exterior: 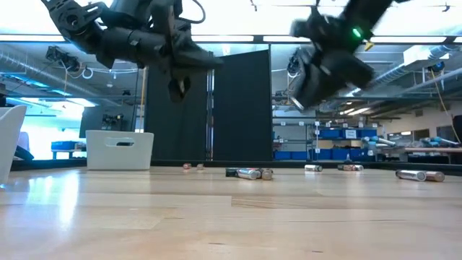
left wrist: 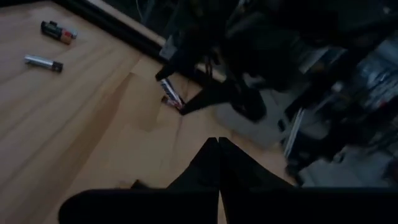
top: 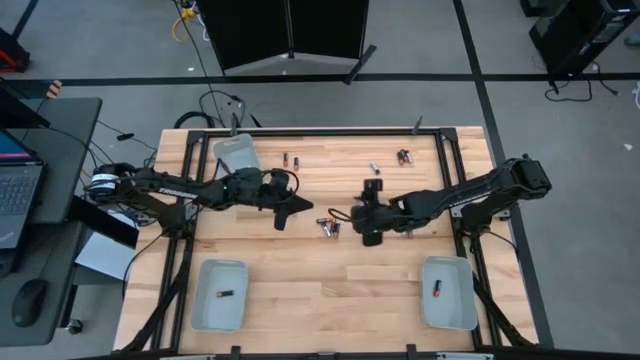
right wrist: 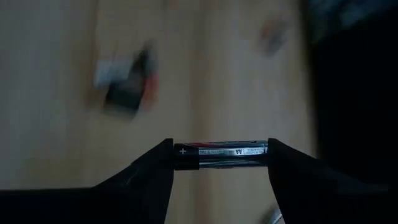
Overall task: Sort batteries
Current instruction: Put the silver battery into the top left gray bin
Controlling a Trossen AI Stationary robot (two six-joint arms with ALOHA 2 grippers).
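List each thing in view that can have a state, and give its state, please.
Right end effector: shut on an AA battery, held lengthwise between its fingers, above the table.
Left end effector: shut, empty, raised above the table.
Front-left tray: upright, one battery inside.
Front-right tray: upright, one battery inside.
Back-left tray: contents cannot be told.
Loose batteries: lying on the table, unsorted.

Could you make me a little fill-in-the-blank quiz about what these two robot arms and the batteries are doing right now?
1. The right pincer grips an AA battery by its two ____.
2. The left pincer is ____, holding nothing.
3. The front left tray and the front right tray each hold ____ battery.

Missing words: ends; shut; one
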